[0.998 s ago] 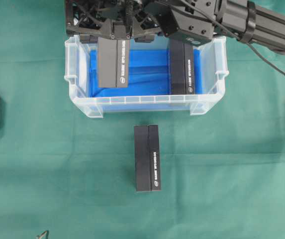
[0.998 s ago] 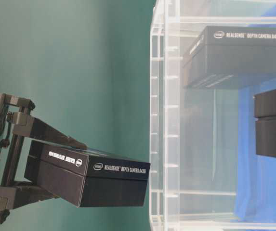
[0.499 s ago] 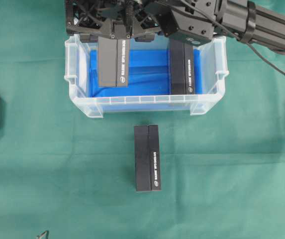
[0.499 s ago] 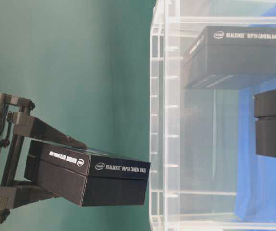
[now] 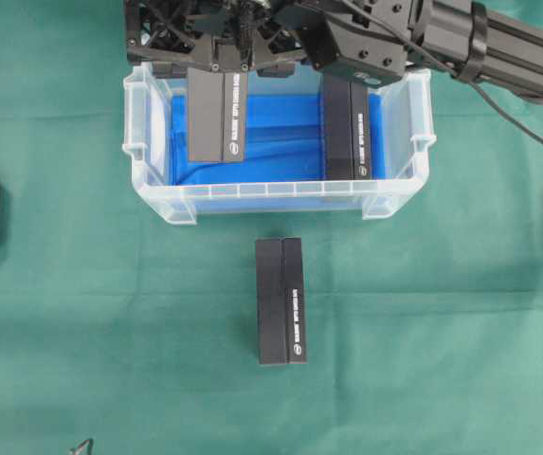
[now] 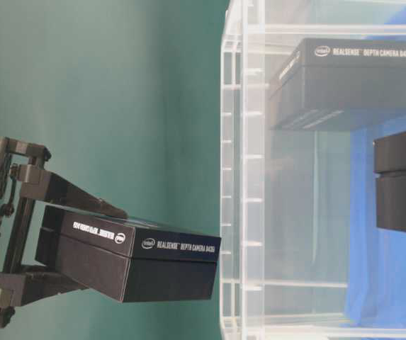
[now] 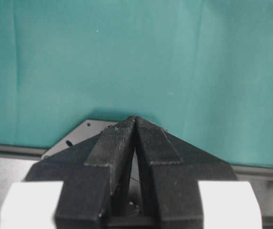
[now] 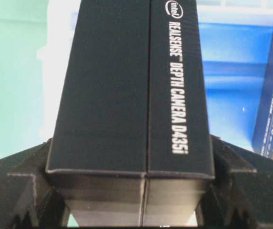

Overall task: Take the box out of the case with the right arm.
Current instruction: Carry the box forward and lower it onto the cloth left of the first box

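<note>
Little has moved since the earlier frames: in the table-level view the held RealSense D435i box (image 6: 135, 262) has shifted and tipped very slightly, and in the overhead view it sits marginally closer to the far rim; everything else is unchanged. The box is gripped at its rear end between the jaws of the right gripper (image 6: 68, 244), which are closed on its two broad faces. In the overhead view the held box (image 5: 215, 116) is seen over the left half of the case (image 5: 153, 194), above the blue lining sheet (image 5: 280, 142); the table-level view shows it raised clear of the case floor, so it is judged lifted but not yet carried out. A second box (image 5: 347, 128) remains in the right half of the case. A third box (image 5: 281, 300) lies on the green worktop (image 5: 461, 360), near the front wall of the case and towards the worktop's middle. The jaws of the left gripper (image 7: 135, 125) are closed on nothing, with their tips touching.

Risk: the grip is taken at one end only, so the long free end may sag or swivel between the jaws. If the box is withdrawn while tilted, its free end may strike the ribbed rim, and the box may be dislodged or the case dragged. The third box lies in a likely set-down area.
</note>
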`<state>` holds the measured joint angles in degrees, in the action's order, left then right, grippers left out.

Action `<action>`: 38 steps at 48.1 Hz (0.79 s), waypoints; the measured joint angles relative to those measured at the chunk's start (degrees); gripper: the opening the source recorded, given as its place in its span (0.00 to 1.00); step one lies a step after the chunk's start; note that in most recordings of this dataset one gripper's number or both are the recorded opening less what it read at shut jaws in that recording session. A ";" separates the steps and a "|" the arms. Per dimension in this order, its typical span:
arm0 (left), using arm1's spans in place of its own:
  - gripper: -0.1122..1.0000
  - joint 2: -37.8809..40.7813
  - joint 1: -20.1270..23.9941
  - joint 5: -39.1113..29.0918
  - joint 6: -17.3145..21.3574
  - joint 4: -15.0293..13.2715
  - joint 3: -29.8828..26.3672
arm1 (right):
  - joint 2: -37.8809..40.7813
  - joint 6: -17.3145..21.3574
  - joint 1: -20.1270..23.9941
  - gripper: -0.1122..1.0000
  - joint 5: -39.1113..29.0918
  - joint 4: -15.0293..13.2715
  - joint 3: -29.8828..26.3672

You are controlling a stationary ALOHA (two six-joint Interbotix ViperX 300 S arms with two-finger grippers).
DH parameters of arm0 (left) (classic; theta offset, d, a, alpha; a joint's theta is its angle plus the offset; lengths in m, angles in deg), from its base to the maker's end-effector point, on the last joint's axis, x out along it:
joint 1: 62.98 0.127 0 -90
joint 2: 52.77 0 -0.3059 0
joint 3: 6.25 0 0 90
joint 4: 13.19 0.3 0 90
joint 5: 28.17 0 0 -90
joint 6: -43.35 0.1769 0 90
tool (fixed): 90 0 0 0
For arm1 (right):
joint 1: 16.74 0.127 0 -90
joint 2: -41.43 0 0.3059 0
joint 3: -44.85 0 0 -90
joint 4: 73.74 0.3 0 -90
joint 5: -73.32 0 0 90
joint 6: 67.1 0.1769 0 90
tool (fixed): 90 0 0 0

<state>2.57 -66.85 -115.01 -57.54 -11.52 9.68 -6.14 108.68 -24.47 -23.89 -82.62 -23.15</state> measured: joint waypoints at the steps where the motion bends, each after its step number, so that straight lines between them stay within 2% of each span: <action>1: 0.10 0.00 0.00 0.00 0.00 0.09 0.00 | 0.00 0.00 0.00 0.71 0.00 0.00 0.00; 17: 0.10 0.00 0.00 0.00 0.00 0.09 0.00 | -0.09 1.76 2.64 0.72 -0.62 -0.09 0.00; 38: 0.10 0.00 0.00 0.00 0.00 0.09 0.00 | 0.00 9.67 13.27 0.71 -2.81 -1.23 0.00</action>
<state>2.57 -66.85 -115.01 -57.54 -11.44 9.68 -6.14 118.35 -11.20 -26.70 -83.85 -23.15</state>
